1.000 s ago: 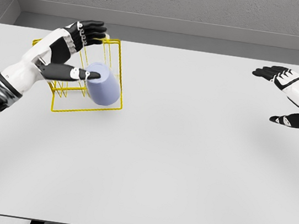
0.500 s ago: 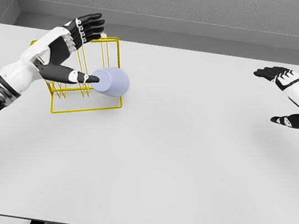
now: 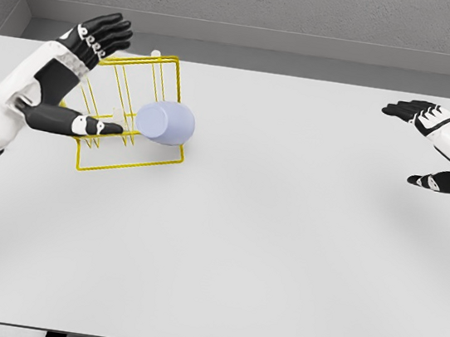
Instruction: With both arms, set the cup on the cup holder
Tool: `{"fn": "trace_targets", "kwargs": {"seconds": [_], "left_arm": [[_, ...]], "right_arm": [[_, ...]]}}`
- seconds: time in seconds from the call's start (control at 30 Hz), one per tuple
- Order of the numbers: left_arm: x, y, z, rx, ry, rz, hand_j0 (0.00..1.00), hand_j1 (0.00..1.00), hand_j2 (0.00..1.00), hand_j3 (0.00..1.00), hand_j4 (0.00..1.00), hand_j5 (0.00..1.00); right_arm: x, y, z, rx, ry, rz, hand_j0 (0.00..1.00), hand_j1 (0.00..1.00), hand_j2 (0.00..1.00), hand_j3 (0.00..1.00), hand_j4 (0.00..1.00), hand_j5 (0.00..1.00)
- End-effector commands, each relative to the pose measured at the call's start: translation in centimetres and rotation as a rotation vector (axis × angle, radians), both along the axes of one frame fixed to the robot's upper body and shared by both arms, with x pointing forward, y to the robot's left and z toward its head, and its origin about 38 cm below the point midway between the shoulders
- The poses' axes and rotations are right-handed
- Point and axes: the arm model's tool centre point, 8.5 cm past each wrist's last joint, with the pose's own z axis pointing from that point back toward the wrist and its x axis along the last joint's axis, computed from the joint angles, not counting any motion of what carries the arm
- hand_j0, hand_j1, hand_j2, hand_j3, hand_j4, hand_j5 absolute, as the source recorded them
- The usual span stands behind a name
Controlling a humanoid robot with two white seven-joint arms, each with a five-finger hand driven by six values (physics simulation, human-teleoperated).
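Note:
A pale lavender cup (image 3: 165, 122) lies tipped on its side against the yellow wire cup holder (image 3: 129, 105), at the holder's right front. My left hand (image 3: 91, 74) is open over the holder's left side, fingers spread at the back, thumb stretched toward the cup with a small gap. It holds nothing. My right hand (image 3: 425, 146) hovers open far off at the table's right edge, palm facing left, empty.
The white table (image 3: 265, 241) ends at a grey wall behind and a dark front edge. The holder stands near the table's back left corner.
The cup tipped over from leaning upright and settled on the holder. My left hand let go and drew back to the left. The right arm stayed put.

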Motion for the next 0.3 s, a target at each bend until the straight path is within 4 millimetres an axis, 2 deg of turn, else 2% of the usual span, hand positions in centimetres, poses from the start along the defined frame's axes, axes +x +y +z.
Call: {"fn": "trace_targets", "kwargs": {"seconds": [0.0, 0.2, 0.27], "left_arm": [[-0.5, 1.7, 1.0, 0.032, -0.044, 0.006, 1.00, 1.00, 1.00, 1.00, 1.00, 1.00], [-1.8, 5.8, 0.7, 0.184, 0.017, 0.065, 1.00, 1.00, 1.00, 1.00, 1.00, 1.00], [-1.8, 6.6, 0.8, 0.207, 0.022, 0.080, 1.00, 1.00, 1.00, 1.00, 1.00, 1.00]], "right_arm": [[0.0, 0.0, 0.0, 0.007, 0.001, 0.000, 1.00, 1.00, 1.00, 1.00, 1.00, 1.00], [0.0, -0.1, 0.1, 0.006, 0.000, -0.001, 1.00, 1.00, 1.00, 1.00, 1.00, 1.00], [0.0, -0.1, 0.1, 0.006, 0.000, -0.001, 1.00, 1.00, 1.00, 1.00, 1.00, 1.00]]}}
